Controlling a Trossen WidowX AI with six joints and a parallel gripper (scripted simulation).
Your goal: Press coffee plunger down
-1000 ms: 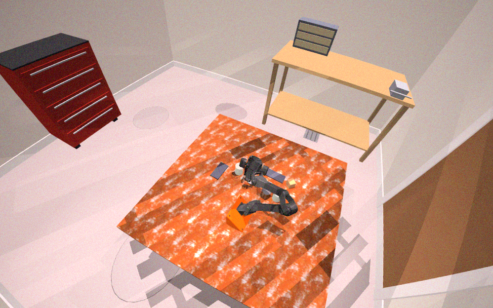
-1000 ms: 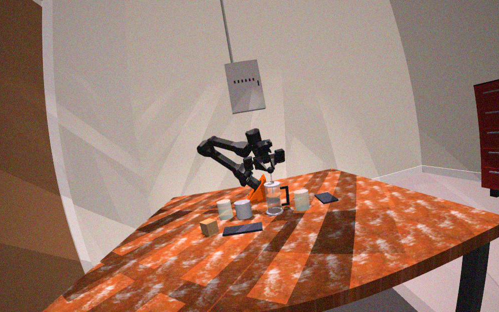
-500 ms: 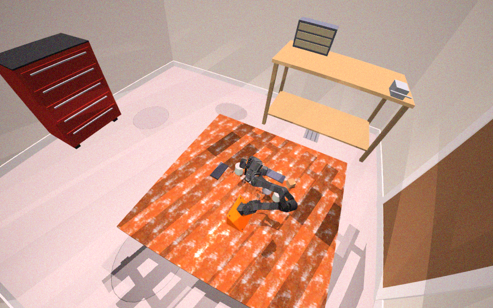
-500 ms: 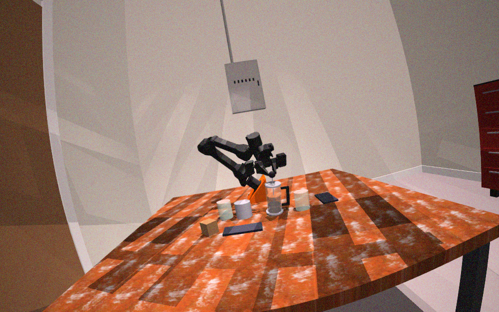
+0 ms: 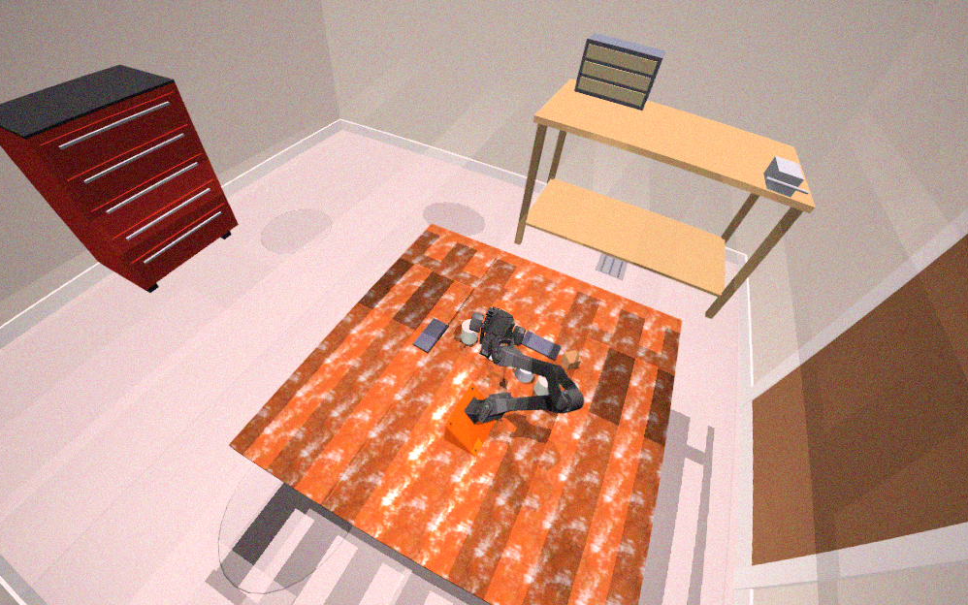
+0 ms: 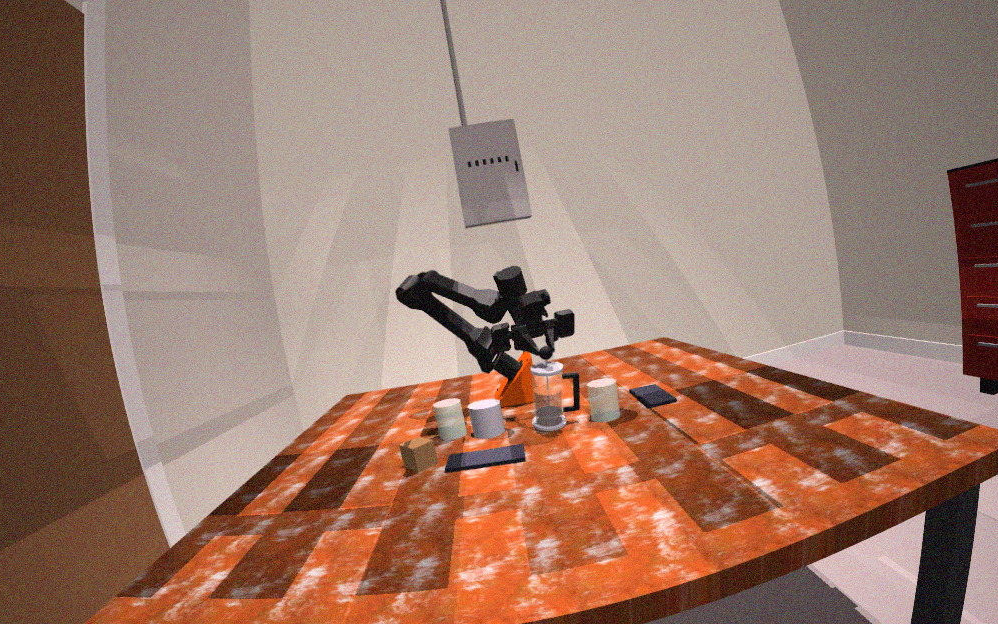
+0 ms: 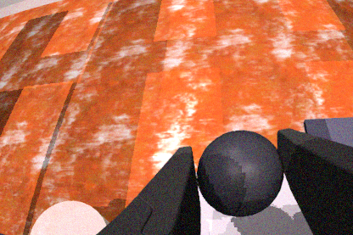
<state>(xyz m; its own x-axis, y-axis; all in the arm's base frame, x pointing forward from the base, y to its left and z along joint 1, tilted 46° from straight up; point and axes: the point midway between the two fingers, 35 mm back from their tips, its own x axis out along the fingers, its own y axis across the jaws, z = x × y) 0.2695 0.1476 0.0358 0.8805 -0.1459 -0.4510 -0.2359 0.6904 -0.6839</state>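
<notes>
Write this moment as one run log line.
gripper: shut on plunger knob | knob: just above lid | French press: upright | release: not yet done

no readable text, labels, brands or numbers in any view. only candidate: row of small dark marks on the grey wall box hanging from the conduit, too small to tell whether letters or slots. red drawer chest, small drawer unit on the workbench, dark flat pads on the table and the pale cups: all plain faces, nothing printed. wrist view: plunger knob and gripper fingers unmarked.
</notes>
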